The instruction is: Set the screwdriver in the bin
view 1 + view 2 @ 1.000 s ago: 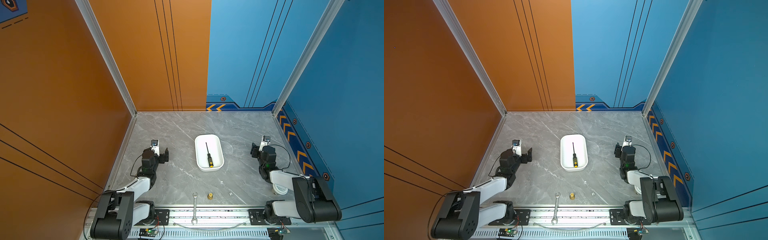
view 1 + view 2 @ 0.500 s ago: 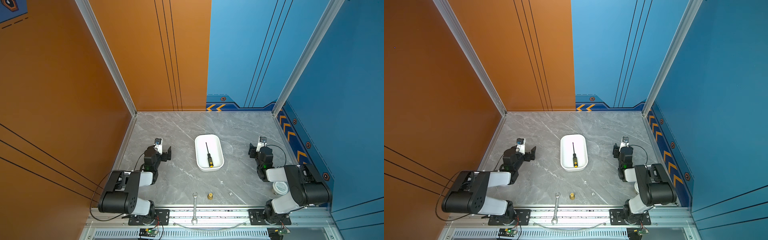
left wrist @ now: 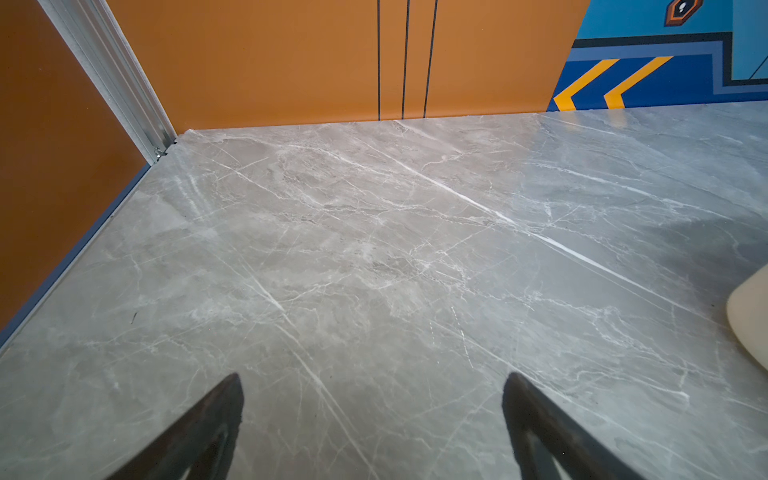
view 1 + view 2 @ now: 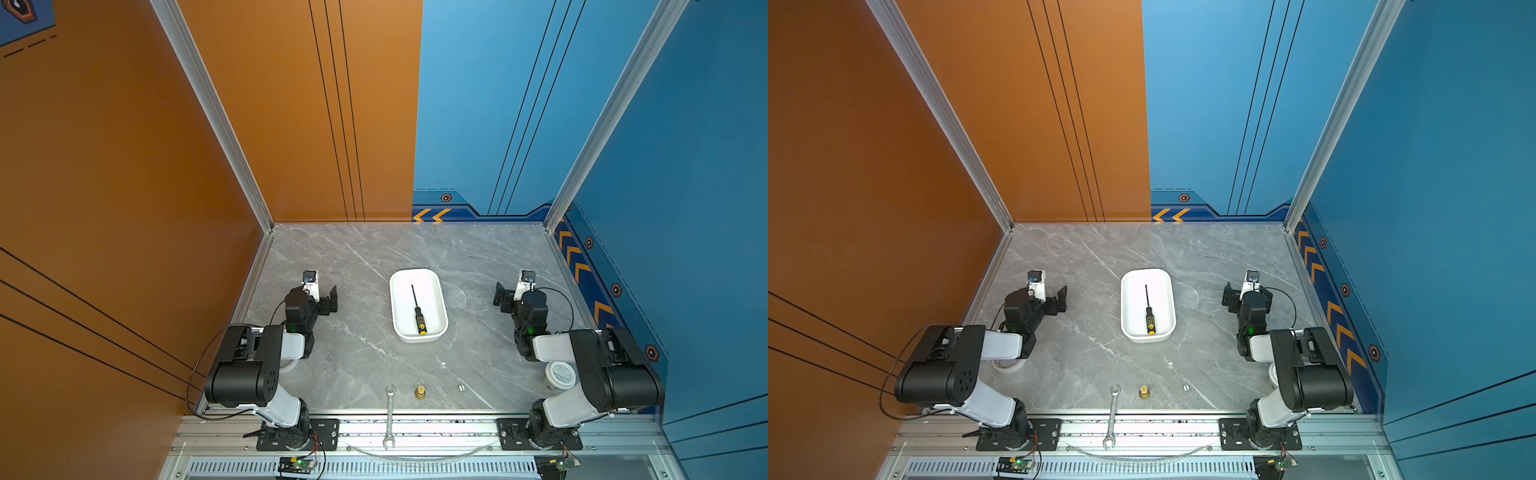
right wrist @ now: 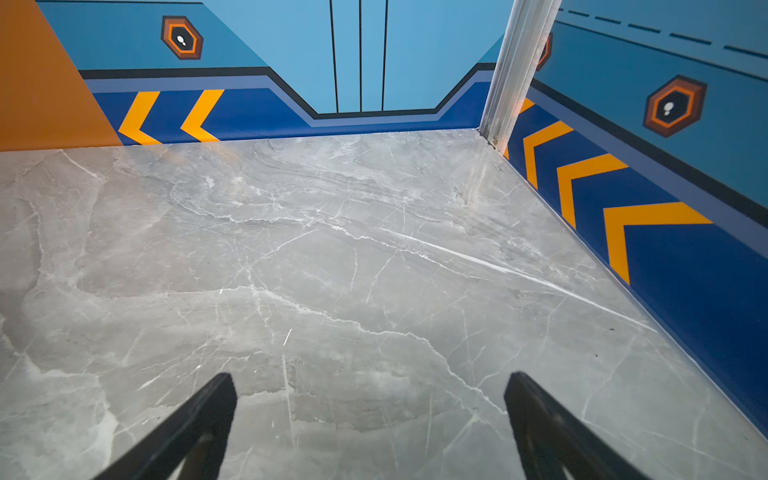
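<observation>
Folded back to rest, right gripper now spread fully, left gripper wide too, nothing held. Leaves the screwdriver in the bin, between both finger pairs, well clear; reads done.

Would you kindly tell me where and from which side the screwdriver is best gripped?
Probably take the screwdriver by its thick handle, from straight above, closing across its width: it lies flat in the bin, whose walls block side approaches, and the shaft is thin.
</observation>
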Available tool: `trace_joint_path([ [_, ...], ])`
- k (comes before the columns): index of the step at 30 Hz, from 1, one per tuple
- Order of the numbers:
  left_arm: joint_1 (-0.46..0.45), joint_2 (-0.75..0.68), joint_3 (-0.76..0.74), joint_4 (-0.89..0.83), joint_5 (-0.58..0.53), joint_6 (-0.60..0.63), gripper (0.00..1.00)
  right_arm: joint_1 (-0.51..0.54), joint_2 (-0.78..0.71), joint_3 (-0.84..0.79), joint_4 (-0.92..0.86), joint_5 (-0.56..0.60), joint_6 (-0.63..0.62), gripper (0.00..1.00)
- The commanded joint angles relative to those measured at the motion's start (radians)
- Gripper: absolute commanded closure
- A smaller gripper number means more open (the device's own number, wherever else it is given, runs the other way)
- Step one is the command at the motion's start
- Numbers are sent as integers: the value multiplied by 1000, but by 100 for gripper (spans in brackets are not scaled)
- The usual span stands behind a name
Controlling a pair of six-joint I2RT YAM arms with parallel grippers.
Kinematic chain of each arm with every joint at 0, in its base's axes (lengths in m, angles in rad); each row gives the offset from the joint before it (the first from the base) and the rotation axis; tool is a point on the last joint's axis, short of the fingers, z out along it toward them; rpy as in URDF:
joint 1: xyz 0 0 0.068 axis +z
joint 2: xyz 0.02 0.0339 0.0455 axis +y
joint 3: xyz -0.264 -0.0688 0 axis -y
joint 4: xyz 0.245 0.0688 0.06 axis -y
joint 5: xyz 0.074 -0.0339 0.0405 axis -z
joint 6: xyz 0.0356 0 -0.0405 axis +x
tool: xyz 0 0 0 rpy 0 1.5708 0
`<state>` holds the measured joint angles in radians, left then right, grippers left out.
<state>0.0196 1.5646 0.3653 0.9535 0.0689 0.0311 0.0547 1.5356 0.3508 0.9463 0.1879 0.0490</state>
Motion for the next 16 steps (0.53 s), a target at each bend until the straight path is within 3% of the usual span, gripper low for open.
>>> trace_joint_path([
  [1,5,2,9,-16,3,-16,2,-7,11,16,-26,-8,6,0],
  [16,5,0,8,-16,2,-17,2,-18,11,21,-33,-34,12,0],
])
